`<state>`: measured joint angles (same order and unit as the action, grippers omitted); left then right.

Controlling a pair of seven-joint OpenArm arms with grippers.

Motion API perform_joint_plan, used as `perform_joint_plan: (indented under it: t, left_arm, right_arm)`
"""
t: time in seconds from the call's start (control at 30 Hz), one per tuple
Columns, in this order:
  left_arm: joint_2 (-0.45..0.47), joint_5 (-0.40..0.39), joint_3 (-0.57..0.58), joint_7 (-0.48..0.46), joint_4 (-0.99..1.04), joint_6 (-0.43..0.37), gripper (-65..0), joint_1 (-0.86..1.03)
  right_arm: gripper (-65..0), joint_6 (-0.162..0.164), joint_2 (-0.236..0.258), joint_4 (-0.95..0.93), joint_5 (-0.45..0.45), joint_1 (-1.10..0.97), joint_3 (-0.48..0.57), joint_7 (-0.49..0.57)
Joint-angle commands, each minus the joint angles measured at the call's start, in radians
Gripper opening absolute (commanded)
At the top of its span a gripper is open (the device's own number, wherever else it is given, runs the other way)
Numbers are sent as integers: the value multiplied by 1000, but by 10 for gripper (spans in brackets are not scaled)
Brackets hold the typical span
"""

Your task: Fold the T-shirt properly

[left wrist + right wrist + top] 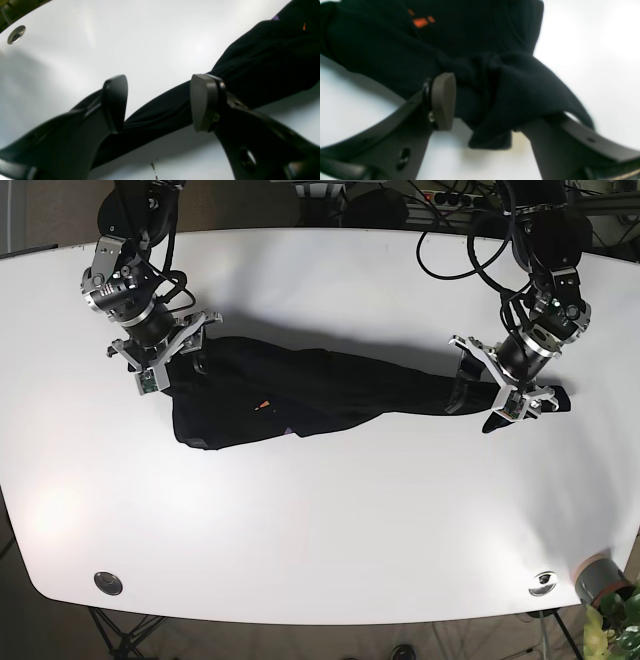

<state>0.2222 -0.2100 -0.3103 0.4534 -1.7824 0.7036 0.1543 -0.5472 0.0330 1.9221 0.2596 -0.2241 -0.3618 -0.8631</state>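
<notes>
The black T-shirt (pixel 330 390) lies pulled out into a long, narrow twist across the white table (pixel 320 510), with small orange marks (pixel 421 22) on its wider left part. My left gripper (pixel 160 102) is open; the T-shirt (pixel 270 57) lies on the table below its two empty fingers. In the base view my left gripper (pixel 505 395) is near the shirt's right end. My right gripper (pixel 485 110) is open at the bunched left end (pixel 170 365). Cloth fills its jaws and drapes over one finger, hiding that pad.
A metal grommet (pixel 16 34) is set into the table, and the base view shows two near the front edge (pixel 107 582) (pixel 543 582). A grey cup (pixel 598 578) stands off the front right corner. Cables (pixel 450 250) hang over the back edge.
</notes>
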Motion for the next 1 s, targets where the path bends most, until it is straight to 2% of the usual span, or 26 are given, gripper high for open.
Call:
perform_joint_plan:
  t: [0.0, 0.47, 0.63, 0.7, 0.97]
  left_arm:
    - [12, -18, 0, -29, -15, -5, -278, -9]
    - [13, -19, 3, -29, 89, -5, -278, -8]
    - [16, -21, -3, -29, 89, -5, -278, -2]
    - [18, -22, -5, -29, 79, -5, -278, 11]
    - [18, -19, -5, -29, 51, -5, -278, 31]
  right_arm:
    - [-333, 0, 8, 18, 11, 9, -4, 26]
    - [-333, 0, 8, 23, 11, 25, -1, 25]
    - [-373, -7, 11, 40, 11, 39, -3, 20]
    - [-366, -7, 12, 73, 11, 36, -6, 20]
    - [-133, 0, 9, 110, 10, 19, -62, 20]
